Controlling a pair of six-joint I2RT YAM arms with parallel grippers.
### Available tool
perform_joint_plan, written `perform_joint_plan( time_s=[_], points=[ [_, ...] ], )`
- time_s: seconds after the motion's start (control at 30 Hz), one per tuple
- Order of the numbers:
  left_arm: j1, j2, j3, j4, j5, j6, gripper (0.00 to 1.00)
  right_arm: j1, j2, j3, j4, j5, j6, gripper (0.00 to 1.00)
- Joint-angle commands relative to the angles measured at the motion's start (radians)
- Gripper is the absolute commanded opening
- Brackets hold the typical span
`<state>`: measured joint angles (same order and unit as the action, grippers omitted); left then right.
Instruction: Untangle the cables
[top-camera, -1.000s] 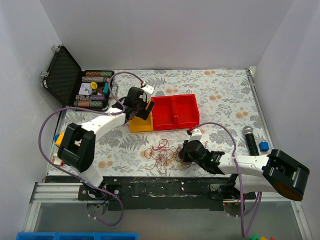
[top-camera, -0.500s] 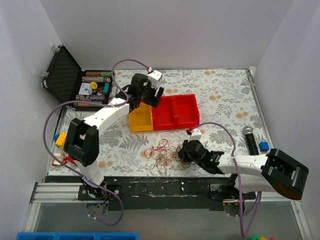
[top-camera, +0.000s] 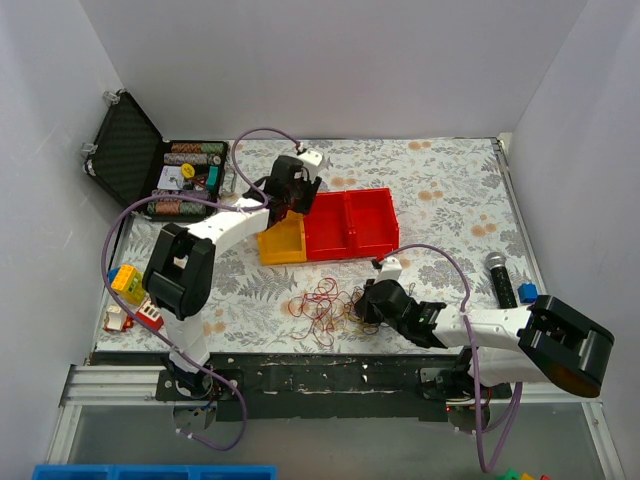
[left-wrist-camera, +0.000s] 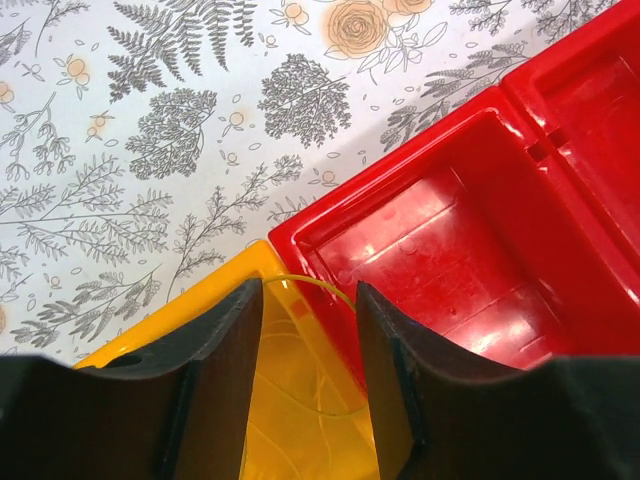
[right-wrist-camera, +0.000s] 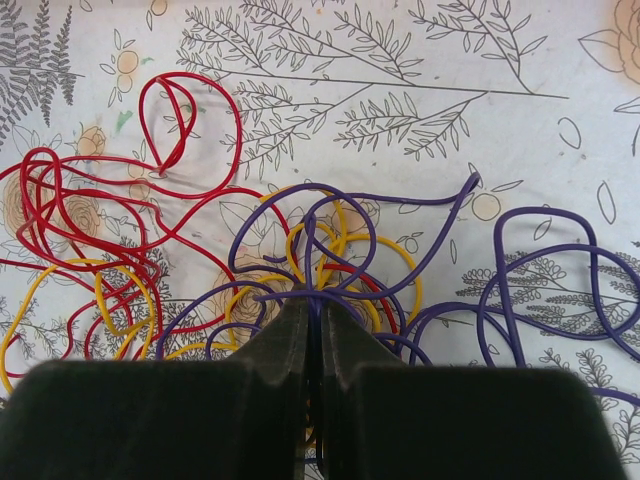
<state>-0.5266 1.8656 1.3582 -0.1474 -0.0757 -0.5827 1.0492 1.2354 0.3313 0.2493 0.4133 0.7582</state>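
The flowery counter (top-camera: 450, 190) held a red bin (top-camera: 370, 225), with a yellow bin (top-camera: 285, 245) touching its left side. The cables (top-camera: 322, 305) lay in a messy pile on the counter, in front of the red bin. The left gripper (left-wrist-camera: 308, 295) hung over the yellow bin beside the red bin, its jaws apart and holding nothing, with a thin yellow cable (left-wrist-camera: 320, 287) under it. The right gripper (right-wrist-camera: 312, 310), in front of the red bin, was clenched on a purple cable (right-wrist-camera: 400, 205). Pulling now could drag the whole pile, because red and yellow loops crossed it.
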Motion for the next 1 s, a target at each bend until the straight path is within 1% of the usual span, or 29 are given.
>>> perform_joint_plan(
  time_s=[0.0, 0.17, 0.5, 0.63, 0.83, 0.9, 0.97],
  points=[
    [-0.004, -0.083, -0.06, 0.06, -0.038, 0.017, 0.4, 0.005, 0.049, -0.02, -0.111, -0.033, 0.003, 0.01],
    [-0.003, -0.097, -0.11, 0.08, -0.061, 0.023, 0.35, 0.005, 0.044, -0.02, -0.117, -0.031, 0.004, 0.01],
    [0.016, -0.169, -0.192, 0.112, -0.139, 0.034, 0.31, 0.005, 0.039, -0.021, -0.122, -0.025, 0.003, 0.01],
    [0.016, -0.204, -0.24, 0.111, -0.136, 0.027, 0.31, 0.005, 0.042, -0.023, -0.122, -0.025, 0.004, 0.01],
    [0.016, -0.215, -0.318, 0.112, -0.13, 0.018, 0.31, 0.005, 0.023, -0.028, -0.127, -0.022, 0.007, 0.01],
    [0.016, -0.214, -0.332, 0.111, -0.125, 0.021, 0.32, 0.005, 0.016, -0.028, -0.128, -0.019, 0.007, 0.01],
    [0.016, -0.22, -0.312, 0.097, -0.122, 0.023, 0.35, 0.005, 0.016, -0.02, -0.136, -0.019, 0.006, 0.01]
  ],
)
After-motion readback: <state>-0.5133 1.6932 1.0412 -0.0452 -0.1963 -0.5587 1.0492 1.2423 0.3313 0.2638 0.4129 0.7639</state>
